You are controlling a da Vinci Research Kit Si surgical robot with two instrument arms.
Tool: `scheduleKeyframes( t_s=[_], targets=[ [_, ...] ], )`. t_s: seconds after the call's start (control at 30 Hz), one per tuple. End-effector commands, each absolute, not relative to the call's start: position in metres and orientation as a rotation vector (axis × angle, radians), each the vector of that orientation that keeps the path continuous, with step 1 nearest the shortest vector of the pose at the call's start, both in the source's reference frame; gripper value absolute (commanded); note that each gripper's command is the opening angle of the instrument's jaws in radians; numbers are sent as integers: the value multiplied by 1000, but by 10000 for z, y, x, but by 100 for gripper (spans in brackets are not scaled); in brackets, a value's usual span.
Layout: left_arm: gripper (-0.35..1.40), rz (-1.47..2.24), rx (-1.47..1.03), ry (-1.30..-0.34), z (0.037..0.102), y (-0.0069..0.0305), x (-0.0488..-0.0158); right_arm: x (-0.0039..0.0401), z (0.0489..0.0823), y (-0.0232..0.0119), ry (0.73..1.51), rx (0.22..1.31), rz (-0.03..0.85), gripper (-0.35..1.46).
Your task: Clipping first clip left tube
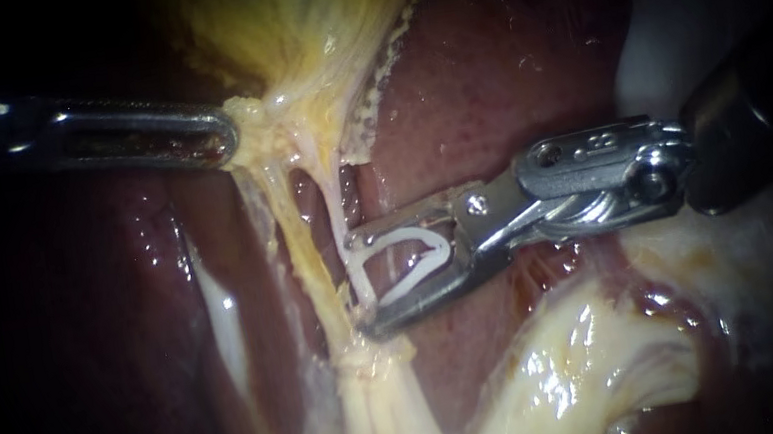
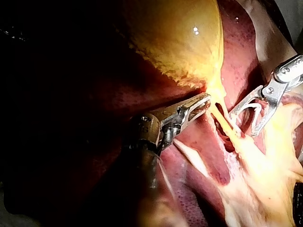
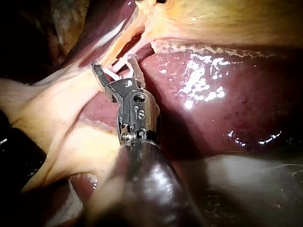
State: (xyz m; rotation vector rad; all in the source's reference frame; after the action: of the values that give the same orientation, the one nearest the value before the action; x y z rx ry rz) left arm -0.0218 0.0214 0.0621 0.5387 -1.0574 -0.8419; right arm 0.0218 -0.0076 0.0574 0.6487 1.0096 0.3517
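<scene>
Left instrument (image 1: 229, 136): end effector pinching the neck of the yellow gallbladder (image 1: 298, 17).
Right instrument (image 1: 358, 287): end effector spread, cradling an unclosed white V-shaped clip (image 1: 403, 265).
Pale yellow left tube (image 1: 300, 249): at the clip's mouth, unclipped.
Remaining: closure.

Left instrument (image 1: 228, 133) has slotted steel jaws; right instrument (image 1: 358, 287), silver screw-pinned jaws on dark shaft (image 1: 749, 136).

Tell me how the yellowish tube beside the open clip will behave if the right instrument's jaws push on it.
The tube looks thin and stretched below the gallbladder gripped by the left instrument, so it would probably bow sideways, not resist. Its wet sheen suggests it may slip along the clip held by the right instrument. So thin, it may tear easily.
</scene>
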Motion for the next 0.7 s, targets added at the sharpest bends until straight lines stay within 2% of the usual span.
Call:
scheduleKeyframes(
  t_s=[0.03, 0.37, 0.7],
  targets=[
    [-35, -842, 539, -1056, 621, 214, -219, 219, 578, -76, 1008, 648, 351, 50],
    [-35, -841, 539, -1056, 621, 214, -218, 222, 581, -75, 1008, 651, 350, 50],
    [-35, -841, 539, -1056, 621, 213, -218, 203, 550, -70, 1014, 691, 330, 50]
  ],
)
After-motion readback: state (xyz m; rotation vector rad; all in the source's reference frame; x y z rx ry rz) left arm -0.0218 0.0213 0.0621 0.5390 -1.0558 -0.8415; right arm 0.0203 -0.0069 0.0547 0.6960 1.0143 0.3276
